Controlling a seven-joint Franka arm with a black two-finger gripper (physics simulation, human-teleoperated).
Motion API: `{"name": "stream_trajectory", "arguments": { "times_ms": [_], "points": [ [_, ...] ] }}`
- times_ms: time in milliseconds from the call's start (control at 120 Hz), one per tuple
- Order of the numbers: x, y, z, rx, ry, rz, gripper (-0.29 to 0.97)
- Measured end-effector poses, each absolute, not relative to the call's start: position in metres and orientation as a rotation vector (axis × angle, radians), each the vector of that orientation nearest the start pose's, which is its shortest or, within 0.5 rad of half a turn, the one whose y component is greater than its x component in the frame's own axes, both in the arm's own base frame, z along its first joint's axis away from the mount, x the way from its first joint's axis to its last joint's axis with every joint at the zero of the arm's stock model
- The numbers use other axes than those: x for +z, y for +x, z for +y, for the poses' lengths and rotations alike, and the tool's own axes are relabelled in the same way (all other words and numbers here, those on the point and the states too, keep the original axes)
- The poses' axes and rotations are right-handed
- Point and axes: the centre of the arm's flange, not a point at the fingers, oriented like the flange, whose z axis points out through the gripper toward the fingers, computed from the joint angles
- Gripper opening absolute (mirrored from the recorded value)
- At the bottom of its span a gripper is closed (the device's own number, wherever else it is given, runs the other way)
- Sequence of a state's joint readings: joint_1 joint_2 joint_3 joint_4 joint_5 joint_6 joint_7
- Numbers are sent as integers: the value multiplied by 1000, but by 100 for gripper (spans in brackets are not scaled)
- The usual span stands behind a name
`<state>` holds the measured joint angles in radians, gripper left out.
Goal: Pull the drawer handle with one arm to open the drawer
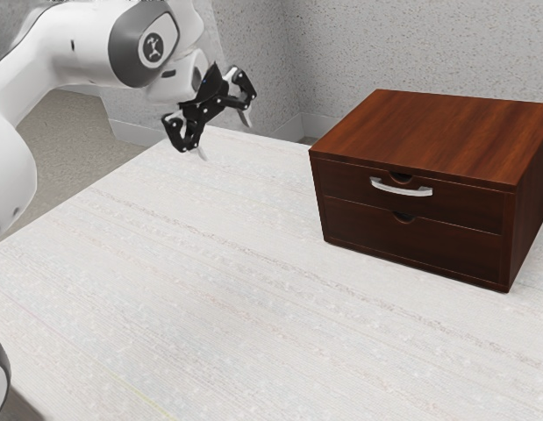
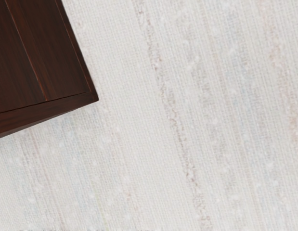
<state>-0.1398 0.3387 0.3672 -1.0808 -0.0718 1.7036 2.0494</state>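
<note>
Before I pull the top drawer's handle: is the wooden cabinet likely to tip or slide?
Tipping seems unlikely: the cabinet is low and wide. Sliding seems possible, since it apparently just rests on the flat table. The pale curved handle looks rigid.

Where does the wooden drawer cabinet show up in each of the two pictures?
Exterior view: the cabinet stands on the table at the exterior view's right.
Wrist view: one dark corner of the cabinet, with pale table beside it.
Shared landmark: the pale streaked table.
</note>
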Motion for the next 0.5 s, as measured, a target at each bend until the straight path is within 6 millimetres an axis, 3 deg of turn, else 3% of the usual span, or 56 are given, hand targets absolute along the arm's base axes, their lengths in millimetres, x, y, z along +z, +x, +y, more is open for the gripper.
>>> {"name": "stream_trajectory", "arguments": {
  "times_ms": [150,333,500],
  "points": [
    [678,662,80,-153,-1609,2284,68],
    [670,675,37,-196,-1482,2353,68],
    [655,684,37,-187,-1481,2355,68]
  ]
}}
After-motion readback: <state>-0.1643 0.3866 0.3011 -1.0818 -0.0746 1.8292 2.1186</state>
